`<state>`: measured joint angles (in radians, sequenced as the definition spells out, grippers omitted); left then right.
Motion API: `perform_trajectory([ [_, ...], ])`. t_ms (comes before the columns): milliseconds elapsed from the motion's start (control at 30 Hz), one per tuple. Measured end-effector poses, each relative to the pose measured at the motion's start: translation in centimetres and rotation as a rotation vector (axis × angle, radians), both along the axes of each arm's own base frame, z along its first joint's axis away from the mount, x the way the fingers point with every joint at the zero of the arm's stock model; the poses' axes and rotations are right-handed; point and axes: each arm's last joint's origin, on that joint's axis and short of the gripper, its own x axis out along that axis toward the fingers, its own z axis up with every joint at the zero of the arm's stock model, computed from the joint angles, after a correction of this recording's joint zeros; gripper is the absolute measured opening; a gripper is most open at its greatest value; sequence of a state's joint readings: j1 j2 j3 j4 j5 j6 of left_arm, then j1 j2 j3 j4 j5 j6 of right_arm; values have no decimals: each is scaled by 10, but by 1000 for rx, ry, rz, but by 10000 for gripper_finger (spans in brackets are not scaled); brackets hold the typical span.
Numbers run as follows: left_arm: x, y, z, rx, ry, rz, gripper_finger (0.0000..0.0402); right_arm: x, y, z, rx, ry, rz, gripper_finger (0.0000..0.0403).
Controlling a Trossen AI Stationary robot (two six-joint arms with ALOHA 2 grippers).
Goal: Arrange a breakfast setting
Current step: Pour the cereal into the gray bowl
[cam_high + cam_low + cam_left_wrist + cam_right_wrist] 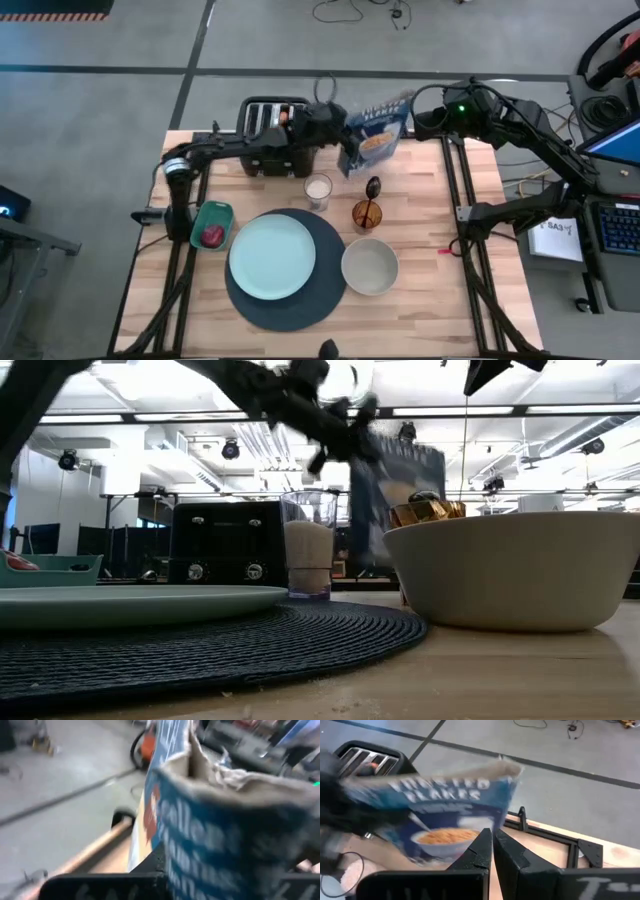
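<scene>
Cereal box [375, 135] tilts at the surface's [470, 300] far edge, beside the toaster [268, 125], clamped in the left tool [335, 120]. Right tool [425, 122] hangs just beyond it. Low view: box [400, 510] leans behind the cream bowl [510, 575]. Left wrist: blue cardboard [225, 845] fills the right side. Right wrist: fingers [482, 850] pressed together, box [445, 815] ahead.

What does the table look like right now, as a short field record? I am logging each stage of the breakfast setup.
left gripper: fingers shut on the cereal box, at the table's far edge
right gripper: fingers shut, empty, waiting by the far right corner
plate: pale blue, on the round mat
bowl: cream, right of the mat
amber glass: holds the spoon
toaster: far edge
</scene>
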<state>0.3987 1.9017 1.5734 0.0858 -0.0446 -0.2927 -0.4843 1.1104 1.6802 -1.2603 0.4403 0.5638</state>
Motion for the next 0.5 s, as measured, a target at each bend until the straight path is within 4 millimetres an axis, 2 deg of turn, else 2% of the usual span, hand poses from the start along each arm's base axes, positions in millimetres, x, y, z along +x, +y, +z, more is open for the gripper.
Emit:
perform_trajectory([
  [100, -16, 1, 31, 58, -72, -32, 1, -3, 1, 2, -25, 13, 29, 9],
  [233, -38, -1, 61, 117, -109, -71, 1, -7, 5, 7, -83, 49, 131, 9],
  [500, -92, -20, 131, 290, -247, -151, 1, -14, 16, 31, -202, -154, 421, 9],
])
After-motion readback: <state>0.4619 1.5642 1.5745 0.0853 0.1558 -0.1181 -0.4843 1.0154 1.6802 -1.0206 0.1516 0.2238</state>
